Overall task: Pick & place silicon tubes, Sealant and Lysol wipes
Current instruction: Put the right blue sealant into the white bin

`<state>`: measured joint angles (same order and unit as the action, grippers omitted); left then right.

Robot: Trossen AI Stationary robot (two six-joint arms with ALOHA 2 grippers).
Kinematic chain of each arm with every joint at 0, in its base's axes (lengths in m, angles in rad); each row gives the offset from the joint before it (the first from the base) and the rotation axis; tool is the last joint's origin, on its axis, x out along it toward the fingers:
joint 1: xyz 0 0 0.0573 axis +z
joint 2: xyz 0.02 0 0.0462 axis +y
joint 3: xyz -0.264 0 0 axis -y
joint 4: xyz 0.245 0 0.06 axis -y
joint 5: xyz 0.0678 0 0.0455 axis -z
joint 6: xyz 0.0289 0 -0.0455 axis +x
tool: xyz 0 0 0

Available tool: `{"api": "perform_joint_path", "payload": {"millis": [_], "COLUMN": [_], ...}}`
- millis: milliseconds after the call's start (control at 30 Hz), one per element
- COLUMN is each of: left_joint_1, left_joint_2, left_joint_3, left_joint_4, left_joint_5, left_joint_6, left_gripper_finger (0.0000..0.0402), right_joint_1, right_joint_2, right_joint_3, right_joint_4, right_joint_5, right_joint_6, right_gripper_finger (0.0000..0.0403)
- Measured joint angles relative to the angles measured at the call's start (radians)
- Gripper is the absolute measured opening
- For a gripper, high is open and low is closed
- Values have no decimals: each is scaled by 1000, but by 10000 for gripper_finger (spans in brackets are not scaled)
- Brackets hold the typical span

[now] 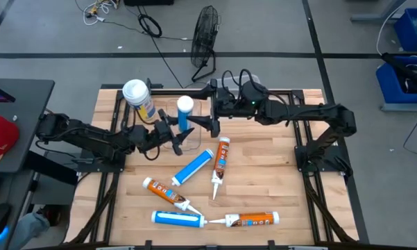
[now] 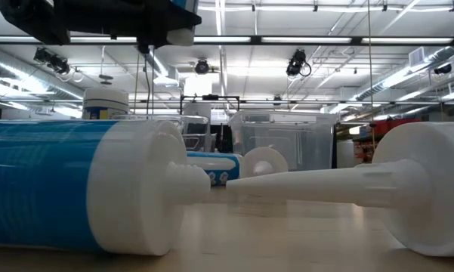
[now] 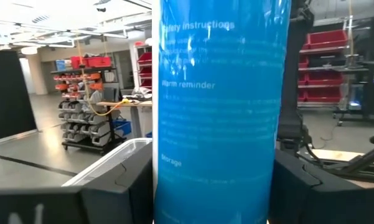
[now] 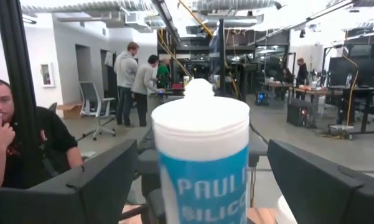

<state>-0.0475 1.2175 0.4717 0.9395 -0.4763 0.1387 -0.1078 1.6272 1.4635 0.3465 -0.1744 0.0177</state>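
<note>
While seen from above: my left gripper (image 1: 172,132) is clamped on an upright blue tube (image 1: 184,111) over the clear bin (image 1: 187,144) at the table's back middle, and my right gripper (image 1: 211,125) stands just beside the same tube from the other side.
Left arm pose: stretched high above the table (image 1: 264,180) from the left edge, wrist turned toward the centre.
Right arm pose: folded in from the right rear, its wrist reaching leftward to the tube.
Left wrist view only: blue tube fills the space between my dark fingers (image 3: 118,193); faint print reads "Safety instructions", "Warm reminder", "Storage".
Right wrist view only: the tube's white cap and a label starting "PAUL" and "SILIC"; my right fingers (image 4: 93,180) spread wide on either side, not touching it; people stand and sit in the room behind.
Lysol wipes (image 1: 140,99): upright at the back left, near the held tube.
Low view only: a lying blue tube (image 2: 68,185) and a white nozzle (image 2: 302,185) block most of the table.
Front of table: more blue tubes and orange tubes (image 1: 222,161) lying loose.
</note>
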Motion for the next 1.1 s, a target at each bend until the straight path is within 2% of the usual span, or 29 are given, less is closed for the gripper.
{"api": "perform_joint_path", "payload": {"millis": [267,700,867,1100], "left_joint_1": [2,27,27,27], "left_joint_2": [0,0,0,0], "left_joint_3": [0,0,0,1], "left_joint_4": [-35,-51,-57,-52], "left_joint_5": [13,41,40,41], "left_joint_6": [-5,-26,-24,-24], "left_gripper_finger": [220,220,221,260], "right_joint_1": [0,-2,-1,0], "right_joint_2": [6,6,6,6], "right_joint_3": [0,0,0,0], "right_joint_4": [21,5,-4,-7], "right_joint_5": [-28,-44,-45,-44], "right_joint_6": [0,-18,-27,-20], "right_gripper_finger": [345,211,210,210]}}
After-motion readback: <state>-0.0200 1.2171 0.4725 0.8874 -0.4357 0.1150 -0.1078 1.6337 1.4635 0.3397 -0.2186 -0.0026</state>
